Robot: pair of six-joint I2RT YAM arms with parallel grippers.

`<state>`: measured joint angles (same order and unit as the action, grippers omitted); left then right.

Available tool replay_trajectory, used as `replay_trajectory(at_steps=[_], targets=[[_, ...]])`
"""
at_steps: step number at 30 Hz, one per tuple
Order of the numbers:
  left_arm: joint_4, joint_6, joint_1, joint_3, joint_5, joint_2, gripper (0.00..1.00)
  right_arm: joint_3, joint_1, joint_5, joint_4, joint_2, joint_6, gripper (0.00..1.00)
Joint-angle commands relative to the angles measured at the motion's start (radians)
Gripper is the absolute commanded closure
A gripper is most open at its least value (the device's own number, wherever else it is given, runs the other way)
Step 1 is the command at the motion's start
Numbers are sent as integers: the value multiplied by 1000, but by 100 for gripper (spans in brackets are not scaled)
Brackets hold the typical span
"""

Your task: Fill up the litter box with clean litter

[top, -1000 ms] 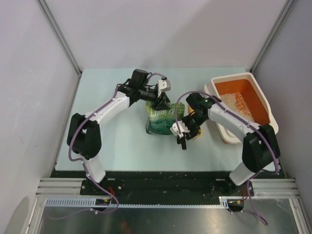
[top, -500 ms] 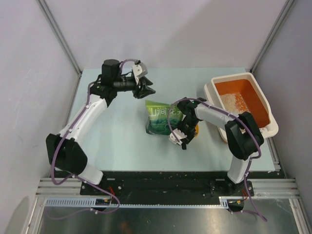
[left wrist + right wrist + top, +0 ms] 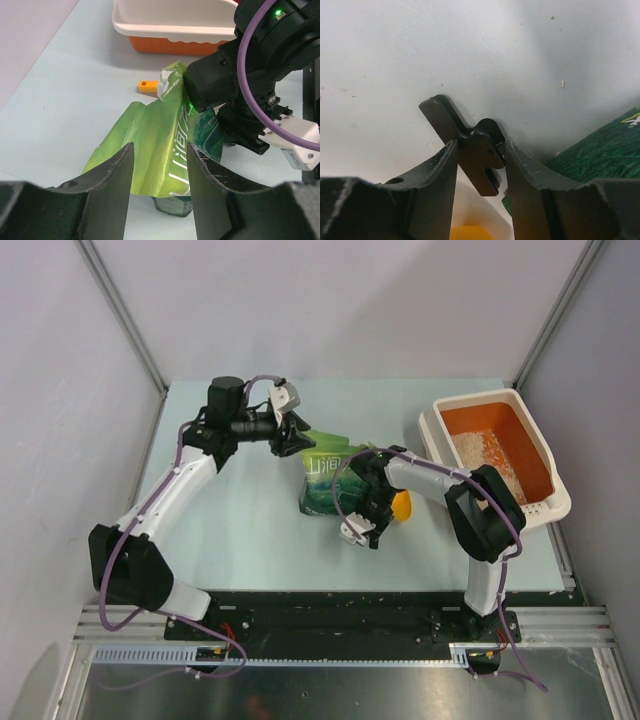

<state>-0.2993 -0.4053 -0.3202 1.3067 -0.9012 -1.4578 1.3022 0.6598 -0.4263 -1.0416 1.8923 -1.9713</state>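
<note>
At the table's far right corner the litter box point(image 3: 476, 396) sits where it was a second ago, with only a thin patch of clean litter point(image 3: 487, 450) on its orange floor. What has changed is around the green bag point(image 3: 325, 480) in the middle of the table. The left gripper point(image 3: 296, 432), which had swung off toward the far left edge, is back at the bag's far top edge. Its fingers point(image 3: 112, 185) stand apart with the bag's upper flap in the gap, and no pinch on it shows. The right arm has folded its elbow in, and the right gripper point(image 3: 362, 530) now sits at the bag's near right corner. The orange scoop point(image 3: 401, 505) lies on the table just beside that arm. Between the right fingers point(image 3: 525, 175) sits a dark piece point(image 3: 477, 160) that I cannot identify, and I cannot tell whether they are closed on it. Nothing is being poured, so the fill looks barely begun. Only the left arm seems to be setting up a fresh hold on the bag.
</note>
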Motion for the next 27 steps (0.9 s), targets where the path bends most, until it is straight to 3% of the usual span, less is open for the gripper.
replay_trajectory(at_steps=[1,7,11,14,18,22,27], targets=[[37,39,-2,-9,-18,54,49,22,-5,17,-12,21,-7,57],[48,52,-5,-12,-33,51,49,26,-55,-61,3,-9,277,64],[51,57,-5,-11,-41,50,49,26,-97,-112,40,-33,629,66],[57,63,-5,-11,-48,44,49,26,-118,-144,80,-44,863,67],[63,69,-10,-14,-53,42,49,26,-134,-192,114,-65,1029,63],[65,77,-14,-18,-56,43,49,17,-176,-252,117,-122,1002,55],[65,82,-14,-23,-57,48,49,-3,-196,-252,86,-165,778,52]])
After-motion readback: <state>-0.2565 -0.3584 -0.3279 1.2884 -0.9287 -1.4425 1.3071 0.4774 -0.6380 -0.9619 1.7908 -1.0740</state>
